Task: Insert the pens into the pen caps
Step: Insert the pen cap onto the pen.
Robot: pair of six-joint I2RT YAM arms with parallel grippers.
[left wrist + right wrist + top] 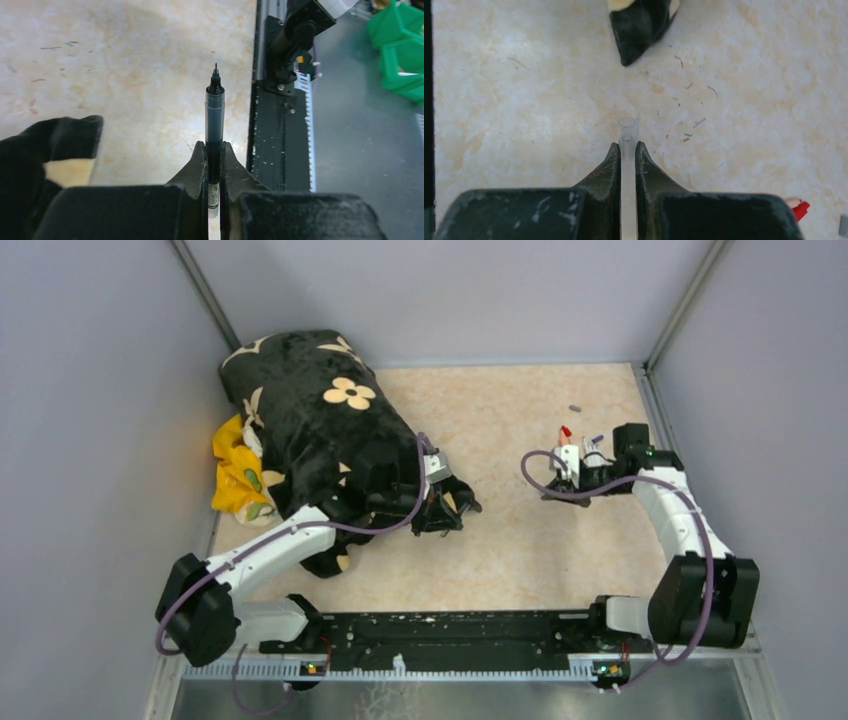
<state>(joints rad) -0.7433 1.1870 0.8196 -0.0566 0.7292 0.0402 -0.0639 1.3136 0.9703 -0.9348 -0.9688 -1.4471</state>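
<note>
Alignment decides it: left tool [214, 147] clamps the thin dark pen [215, 115], tip out, over the bench [500, 550] middle; right tool [627, 147] pinches a clear cap [627, 127], mouth out, nearer the right edge. Line them up, push gently.
</note>
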